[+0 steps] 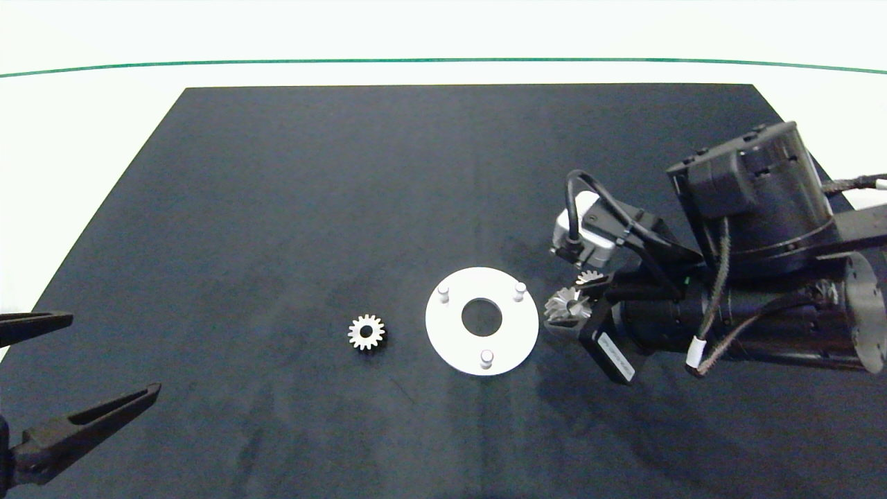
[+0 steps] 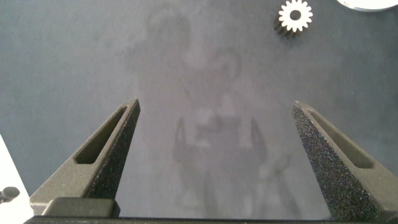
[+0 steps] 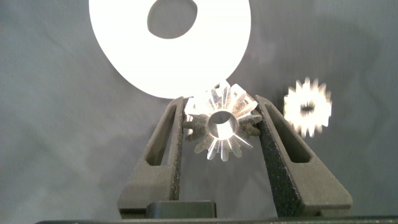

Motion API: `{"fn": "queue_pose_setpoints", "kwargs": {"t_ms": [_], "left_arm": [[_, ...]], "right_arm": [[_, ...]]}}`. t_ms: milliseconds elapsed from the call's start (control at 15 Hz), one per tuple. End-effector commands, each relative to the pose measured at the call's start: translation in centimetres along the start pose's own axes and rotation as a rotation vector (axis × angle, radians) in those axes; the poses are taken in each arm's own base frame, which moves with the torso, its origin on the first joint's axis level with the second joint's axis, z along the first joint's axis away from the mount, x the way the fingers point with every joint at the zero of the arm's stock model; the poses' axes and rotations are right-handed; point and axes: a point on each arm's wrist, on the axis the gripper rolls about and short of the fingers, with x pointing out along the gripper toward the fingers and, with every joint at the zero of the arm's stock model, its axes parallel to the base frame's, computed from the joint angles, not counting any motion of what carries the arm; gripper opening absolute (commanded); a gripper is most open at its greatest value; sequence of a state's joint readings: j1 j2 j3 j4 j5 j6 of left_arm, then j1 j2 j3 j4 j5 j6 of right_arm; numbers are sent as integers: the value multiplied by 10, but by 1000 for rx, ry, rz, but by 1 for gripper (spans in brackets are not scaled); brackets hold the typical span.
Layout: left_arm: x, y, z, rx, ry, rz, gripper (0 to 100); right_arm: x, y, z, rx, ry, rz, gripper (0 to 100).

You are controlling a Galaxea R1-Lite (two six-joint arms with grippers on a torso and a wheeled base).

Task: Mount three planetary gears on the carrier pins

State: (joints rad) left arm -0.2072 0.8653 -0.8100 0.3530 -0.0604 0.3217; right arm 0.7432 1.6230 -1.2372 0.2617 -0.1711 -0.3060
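Left gripper [image 1: 41,388] idle, spread wide | right gripper [image 3: 219,121] clamps gear [image 3: 221,121] | carrier pins [image 1: 520,291] just left, disc-side

I count three gears: one [image 3: 222,122] between my right gripper's [image 3: 221,118] fingers, one [image 1: 590,278] just beside it, and one [image 1: 366,332] lying beyond the disc [image 1: 450,333]. That single disc carries three pins [image 1: 443,290].
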Motion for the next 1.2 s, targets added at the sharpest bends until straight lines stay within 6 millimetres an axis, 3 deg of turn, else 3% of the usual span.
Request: {"fn": "queue_pose_setpoints", "kwargs": {"t_ms": [67,400,1200], "left_arm": [[-13,1,4,2,-22,7,100],[-12,0,4,5,-19,3,100],[-12,0,5,4,-20,0,100]], "right_arm": [[28,32,25,-81,52,92,4],[54,60,22,-151,144,114,4],[60,59,31,-148,143,78,4]]}}
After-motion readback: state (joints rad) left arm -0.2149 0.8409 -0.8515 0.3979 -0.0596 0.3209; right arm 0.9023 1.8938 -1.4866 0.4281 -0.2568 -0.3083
